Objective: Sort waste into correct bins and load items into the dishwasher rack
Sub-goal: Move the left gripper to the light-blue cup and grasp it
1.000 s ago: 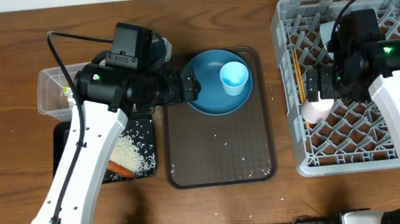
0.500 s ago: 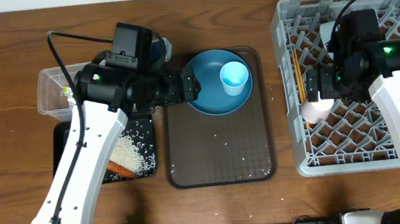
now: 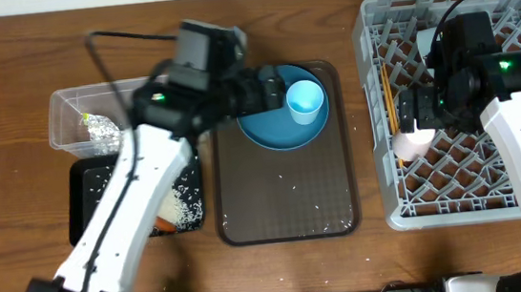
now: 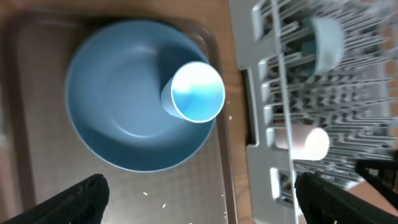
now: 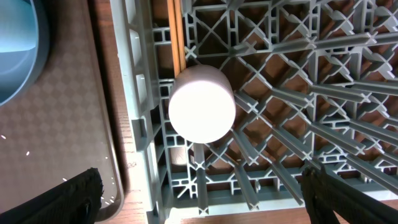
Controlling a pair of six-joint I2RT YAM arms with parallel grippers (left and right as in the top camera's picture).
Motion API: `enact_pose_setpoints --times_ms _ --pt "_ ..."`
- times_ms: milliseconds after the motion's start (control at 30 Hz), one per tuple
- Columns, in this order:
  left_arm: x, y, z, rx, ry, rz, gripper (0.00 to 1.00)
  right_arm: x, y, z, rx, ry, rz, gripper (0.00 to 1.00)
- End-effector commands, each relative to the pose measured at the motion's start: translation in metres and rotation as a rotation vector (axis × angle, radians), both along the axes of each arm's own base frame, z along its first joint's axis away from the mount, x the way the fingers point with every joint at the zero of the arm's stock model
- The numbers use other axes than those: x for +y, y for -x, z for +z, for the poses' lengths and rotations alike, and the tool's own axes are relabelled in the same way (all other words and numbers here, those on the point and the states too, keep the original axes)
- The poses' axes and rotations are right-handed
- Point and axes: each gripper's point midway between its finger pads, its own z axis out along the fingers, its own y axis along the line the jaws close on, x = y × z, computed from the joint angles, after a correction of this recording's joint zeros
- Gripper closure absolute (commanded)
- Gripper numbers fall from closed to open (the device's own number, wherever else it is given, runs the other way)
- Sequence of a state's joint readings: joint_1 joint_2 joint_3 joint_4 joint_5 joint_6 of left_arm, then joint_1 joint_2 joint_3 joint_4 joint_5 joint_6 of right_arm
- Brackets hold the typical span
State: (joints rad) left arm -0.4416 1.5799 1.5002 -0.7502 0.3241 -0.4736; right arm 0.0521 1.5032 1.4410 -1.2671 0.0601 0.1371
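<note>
Logging the dishwasher rack (image 3: 449, 109) first: it is a grey pegged crate at the right side of the table. Left of it lies the brown serving tray (image 3: 285, 201), and the blue plate (image 3: 269, 131) rests on the tray's far end. At the table's left we see the clear tub (image 3: 71, 116), with the black tray (image 3: 88, 191) just in front of it.

Left gripper (image 3: 270, 92): it hangs over the plate's left rim. In the wrist view the fingers (image 4: 74, 199) stand wide apart with nothing between them. Right gripper (image 5: 200, 180): it is over the rack's left edge, jaws spread fully and empty. The pinkish-white cup (image 5: 202, 104) shows below, between the fingers but clear of both.

That cup sits among the pegs at the rack's left side, a round white end facing up. A pale bowl (image 4: 326, 40) stands in the far part of the rack; we cannot tell how it is seated. The light blue cup (image 3: 305, 100) stands upright on the plate, mouth up, toward its right side.

The crinkled wrapper (image 3: 101, 128) lies inside the tub. The chopsticks (image 3: 388, 95) lie along the rack's left wall, just beside the pinkish-white cup. The carrot (image 3: 164, 222) is at the black tray's near edge, partly hidden by the left arm. The rice (image 3: 185, 203) is heaped on the black tray, and a few grains are scattered over the serving tray.
</note>
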Motion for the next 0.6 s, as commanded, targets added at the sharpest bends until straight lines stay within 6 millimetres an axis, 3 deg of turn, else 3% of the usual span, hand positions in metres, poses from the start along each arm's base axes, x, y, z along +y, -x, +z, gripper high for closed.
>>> enact_pose_setpoints --times_ms 0,67,233,433,567 --pt "-0.003 -0.007 -0.033 0.039 -0.096 0.102 0.02 -0.006 -0.002 0.006 -0.017 -0.001 -0.016 0.01" --pt "-0.015 -0.01 -0.045 0.033 -0.121 0.088 0.04 -0.006 -0.002 0.006 -0.017 -0.001 -0.016 0.01" --pt "-0.048 -0.02 -0.077 0.03 -0.13 0.039 0.41 -0.006 -0.002 0.006 -0.017 -0.001 -0.016 0.01" --pt "-0.06 -0.034 -0.109 0.041 -0.14 0.033 0.44 -0.006 -0.002 0.006 -0.017 0.0 -0.016 0.01" --pt "-0.052 -0.042 -0.127 0.037 -0.202 0.071 0.45 -0.006 -0.002 0.006 -0.017 -0.001 -0.016 0.01"
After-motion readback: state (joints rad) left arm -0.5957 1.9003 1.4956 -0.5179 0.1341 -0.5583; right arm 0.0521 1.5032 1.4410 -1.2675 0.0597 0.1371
